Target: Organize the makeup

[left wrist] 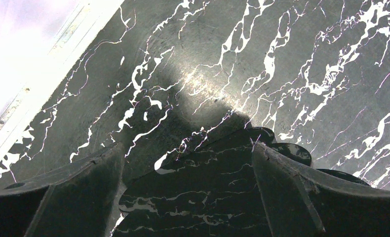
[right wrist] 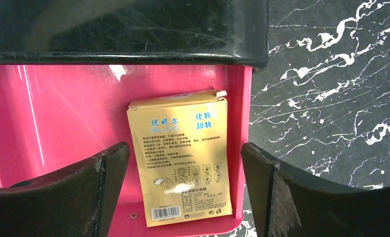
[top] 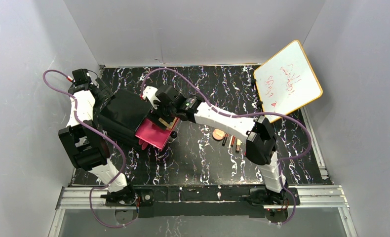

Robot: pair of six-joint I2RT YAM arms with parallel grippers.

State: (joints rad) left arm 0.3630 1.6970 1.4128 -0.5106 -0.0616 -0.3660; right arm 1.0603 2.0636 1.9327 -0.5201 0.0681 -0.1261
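The yellow boxy packet [right wrist: 180, 133] lies flat in the right end of the open pink drawer [right wrist: 59, 113] of the black box [top: 124, 111]. My right gripper [right wrist: 185, 153] hovers open just above it, one finger on each side, touching nothing. In the top view this gripper [top: 166, 121] sits over the drawer [top: 151, 134]. The round peach compact [top: 218, 134], thin pencils [top: 228, 141] and tan stick [top: 238, 144] lie on the table by the right arm. The pink tube is out of view. My left gripper [left wrist: 187, 153] is open at the box's back left, and only the marbled table [left wrist: 208, 197] lies between its fingers.
The orange-rimmed whiteboard [top: 288, 81] leans at the back right. Grey walls enclose the black marbled table [top: 203, 163] on three sides. The right forearm [top: 222, 118] stretches over the table's middle, and its elbow [top: 259, 140] stands close by the loose makeup.
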